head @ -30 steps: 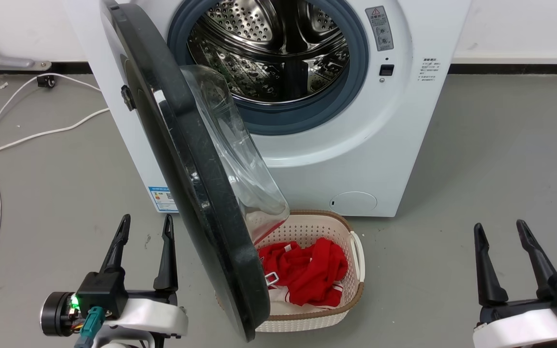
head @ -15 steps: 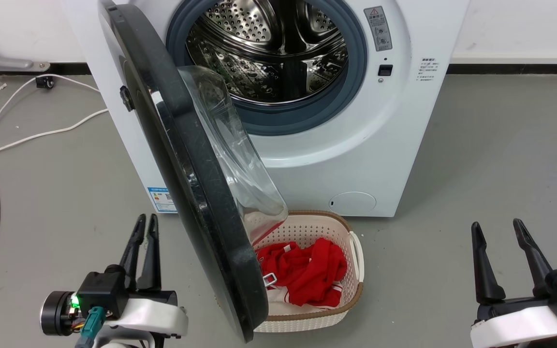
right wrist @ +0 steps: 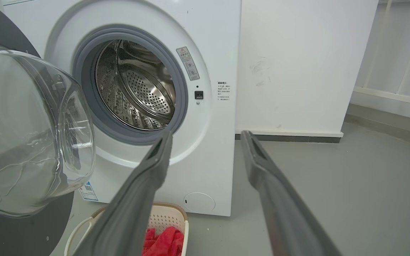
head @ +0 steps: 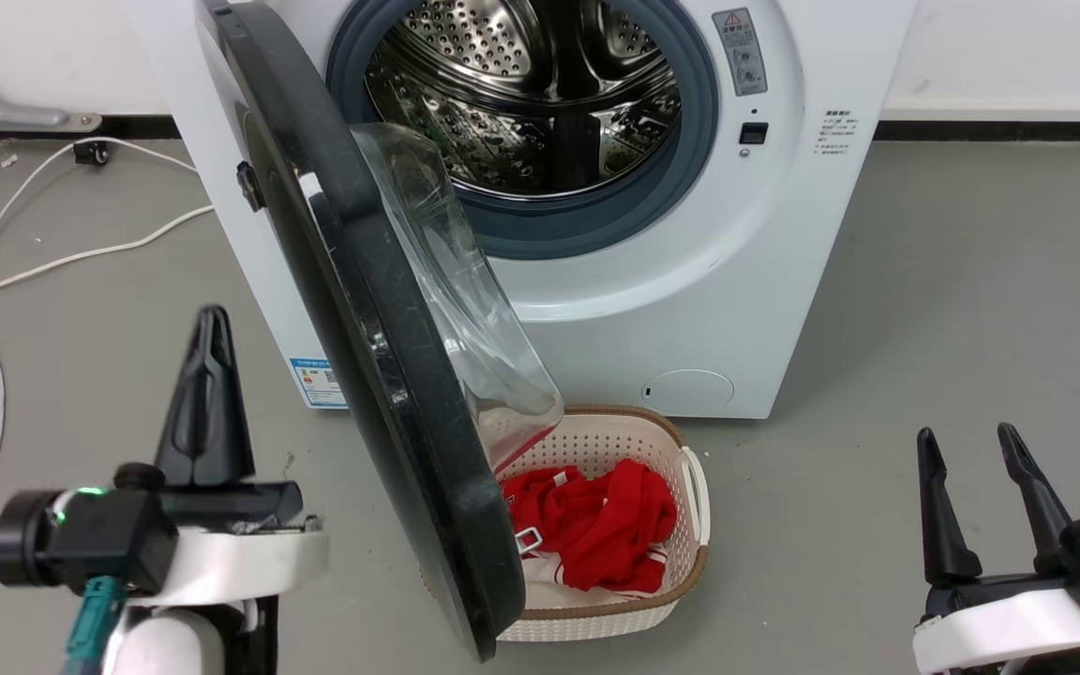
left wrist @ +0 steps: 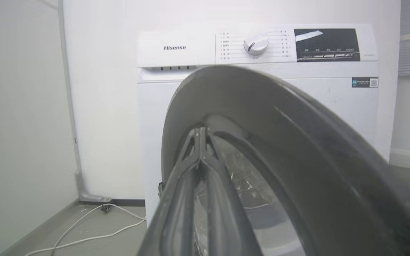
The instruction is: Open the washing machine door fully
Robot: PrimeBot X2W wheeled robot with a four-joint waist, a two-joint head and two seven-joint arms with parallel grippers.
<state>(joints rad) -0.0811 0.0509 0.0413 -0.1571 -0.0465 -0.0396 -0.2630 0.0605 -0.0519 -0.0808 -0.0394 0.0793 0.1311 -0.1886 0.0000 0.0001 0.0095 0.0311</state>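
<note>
Grey floor [head: 971, 281] and a white wall frame the scene. Low on the robot's left, the left gripper [head: 211, 323] has its two fingers pressed together on nothing, and its tips point at the outer face of the washing machine door [head: 381, 356]; whether they touch it cannot be told. The door stands about half open, roughly square to the front of the washing machine [head: 784, 234]. It is hinged on the left, with its glass bowl facing the drum and its lower edge above a laundry basket [head: 693, 487] of red clothes [head: 596, 525]. The right gripper [head: 967, 436] rests well apart at lower right, with its fingers spread and empty. The risk, as I judge it, is that the left gripper sits on the side the door must swing toward. A push from there would close the door, or the fingers could skid on its glossy face.
</note>
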